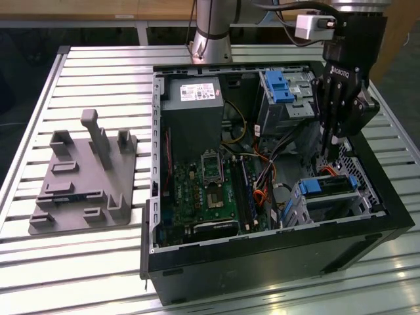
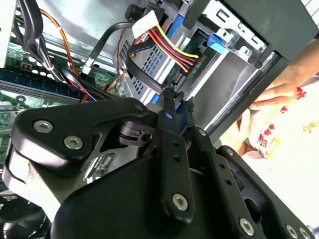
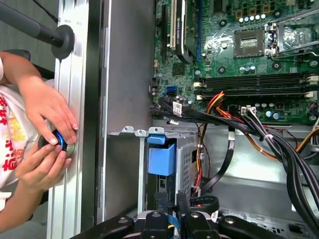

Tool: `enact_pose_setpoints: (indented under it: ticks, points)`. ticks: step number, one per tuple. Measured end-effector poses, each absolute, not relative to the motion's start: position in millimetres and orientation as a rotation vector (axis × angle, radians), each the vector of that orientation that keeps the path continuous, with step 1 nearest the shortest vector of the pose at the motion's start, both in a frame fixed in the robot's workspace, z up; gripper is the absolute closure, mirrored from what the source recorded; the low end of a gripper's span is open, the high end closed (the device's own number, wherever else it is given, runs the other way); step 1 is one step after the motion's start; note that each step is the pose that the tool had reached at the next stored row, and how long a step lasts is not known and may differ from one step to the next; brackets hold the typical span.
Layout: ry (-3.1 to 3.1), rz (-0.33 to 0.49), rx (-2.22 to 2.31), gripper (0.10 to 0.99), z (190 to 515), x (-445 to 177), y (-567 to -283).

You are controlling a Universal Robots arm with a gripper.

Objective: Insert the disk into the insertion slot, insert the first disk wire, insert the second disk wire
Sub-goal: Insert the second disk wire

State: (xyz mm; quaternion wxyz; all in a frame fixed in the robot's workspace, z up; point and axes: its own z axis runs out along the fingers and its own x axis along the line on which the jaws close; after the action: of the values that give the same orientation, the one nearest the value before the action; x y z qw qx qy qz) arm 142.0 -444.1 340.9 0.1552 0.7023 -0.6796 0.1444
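Note:
The disk point(image 1: 326, 186) lies inside the insertion slot point(image 1: 331, 209), the silver drive cage at the exterior view's right of the open computer case; its blue carrier point(image 3: 161, 159) shows at the cage mouth. My gripper point(image 1: 331, 152) hangs just above that cage. In both wrist views the gripper point(image 2: 178, 99) point(image 3: 172, 201) is shut, fingers nearly together, and a black wire is gripped between them. The black wire point(image 2: 142, 74) loops down to the fingertips. A bundle of red, yellow and black wires point(image 2: 174, 50) runs to the disk's end beside it.
A taller bay with a blue latch point(image 1: 279, 85) stands behind the cage. The motherboard point(image 1: 210, 190) and power supply point(image 1: 190, 118) fill the case's other half. A grey fixture plate point(image 1: 85, 177) lies on the slatted table. A person's hands point(image 3: 45, 134) hold a small round object beside the case.

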Motion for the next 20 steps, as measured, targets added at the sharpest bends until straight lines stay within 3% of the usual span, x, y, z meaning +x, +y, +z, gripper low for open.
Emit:
enact_pose_setpoints:
  ticks: [6, 15, 20]
  points:
    - [-1.941, 0.398, 2.011, 0.89, 341, 145, -449]
    - [-2.008, 0.289, 2.082, 0.89, 341, 145, -453]
    - [-2.019, 0.272, 2.091, 0.89, 341, 145, -459]
